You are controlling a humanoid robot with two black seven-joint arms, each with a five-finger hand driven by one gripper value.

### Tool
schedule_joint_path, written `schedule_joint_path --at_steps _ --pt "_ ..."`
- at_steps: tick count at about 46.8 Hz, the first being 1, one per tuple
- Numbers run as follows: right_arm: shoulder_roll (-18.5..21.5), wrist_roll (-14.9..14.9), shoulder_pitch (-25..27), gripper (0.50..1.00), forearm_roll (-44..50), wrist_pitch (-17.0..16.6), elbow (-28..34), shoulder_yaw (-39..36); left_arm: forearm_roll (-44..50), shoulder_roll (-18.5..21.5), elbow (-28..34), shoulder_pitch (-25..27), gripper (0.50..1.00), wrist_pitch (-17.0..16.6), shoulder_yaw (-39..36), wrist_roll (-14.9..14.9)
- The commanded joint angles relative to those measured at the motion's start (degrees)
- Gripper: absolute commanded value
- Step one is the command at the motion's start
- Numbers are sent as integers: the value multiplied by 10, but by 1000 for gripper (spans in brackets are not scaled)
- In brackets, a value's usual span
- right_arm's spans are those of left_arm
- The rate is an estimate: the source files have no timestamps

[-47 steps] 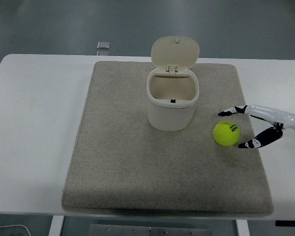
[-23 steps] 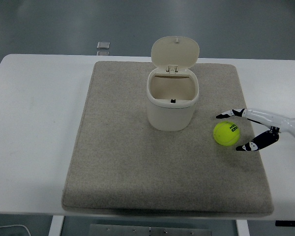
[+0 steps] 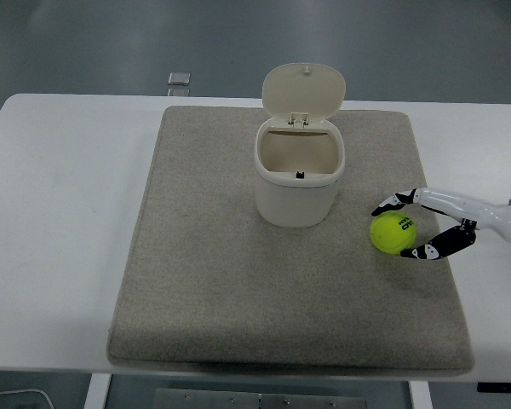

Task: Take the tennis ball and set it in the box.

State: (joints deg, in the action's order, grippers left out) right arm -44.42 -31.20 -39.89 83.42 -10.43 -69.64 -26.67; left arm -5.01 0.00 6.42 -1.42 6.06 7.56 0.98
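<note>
You see the right arm (image 3: pixel 502 217) only as far as the wrist; the picture's right edge cuts off the rest. Of the right hand (image 3: pixel 439 223) only two fingers show clearly, one behind the ball (image 3: pixel 393 233) and one in front, and you cannot tell whether their tips touch it. The ball's right side shows between them, and its dark print is too small to read. Inside the box (image 3: pixel 299 179) the floor is out of sight below the rim. The small grey thing (image 3: pixel 179 79) past the table's far edge is too small to identify. The table (image 3: pixel 60 239) loses its near corners at the left and right edges.
</note>
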Motion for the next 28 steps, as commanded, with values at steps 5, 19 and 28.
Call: schedule_joint_path --at_steps 5,19,28 --pt "1 0 0 697 1 0 3 0 0 0 0 0 992 0 0 0" --pt "-9 -34 -24 535 -5 -15 1 -28 0 0 0 0 992 0 0 0" --pt "-26 -38 -48 500 -8 -55 -8 -60 0 0 0 0 992 0 0 1"
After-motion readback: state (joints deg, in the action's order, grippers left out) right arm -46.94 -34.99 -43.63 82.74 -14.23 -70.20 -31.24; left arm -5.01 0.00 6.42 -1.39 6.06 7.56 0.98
